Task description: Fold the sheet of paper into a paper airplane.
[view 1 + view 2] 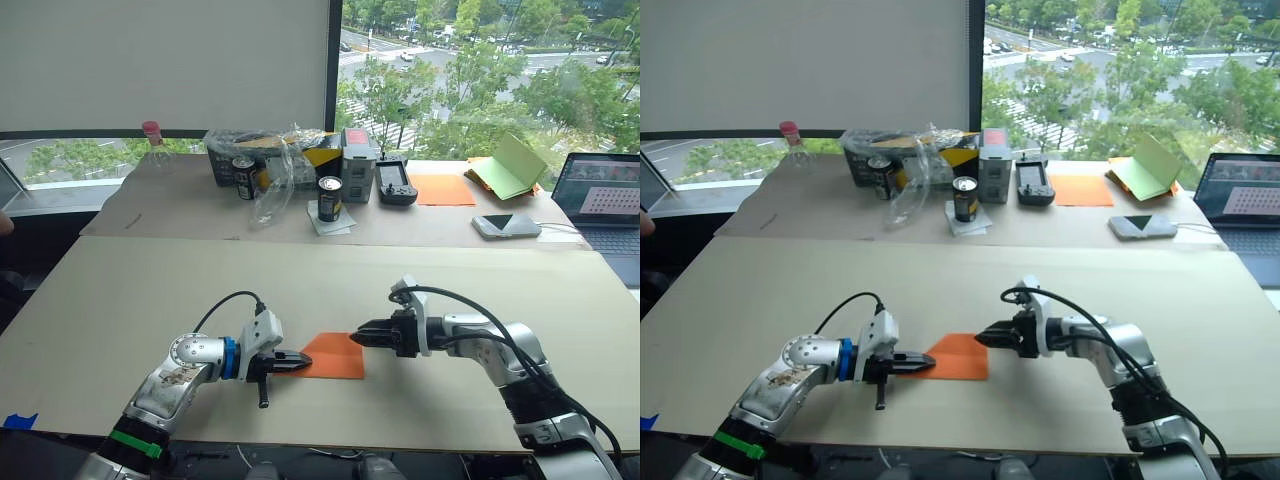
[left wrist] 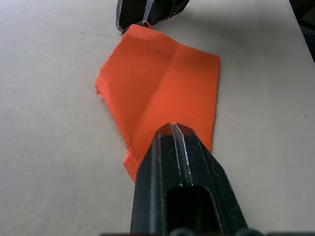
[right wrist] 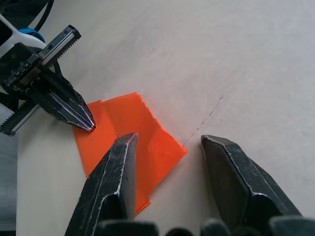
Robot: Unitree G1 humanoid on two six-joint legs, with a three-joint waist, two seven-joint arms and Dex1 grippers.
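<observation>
Sheet of paper [image 1: 334, 356] flat on table [image 1: 120, 300]; left pincer [image 1: 300, 361] clenched on edge, right pincer [image 1: 356, 335] released at opposite corner.

The sheet of paper [image 2: 162, 93] is thin matt orange with crisp creases, the tabletop [image 1: 150, 300] looks like smooth matt beige board, and both grippers' fingers [image 3: 110, 187] are glossy black plastic-looking.

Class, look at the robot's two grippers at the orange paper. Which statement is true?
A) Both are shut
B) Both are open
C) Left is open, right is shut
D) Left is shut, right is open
D: the left gripper has its fingers together on the sheet of paper, while the right gripper stands spread apart.
</observation>
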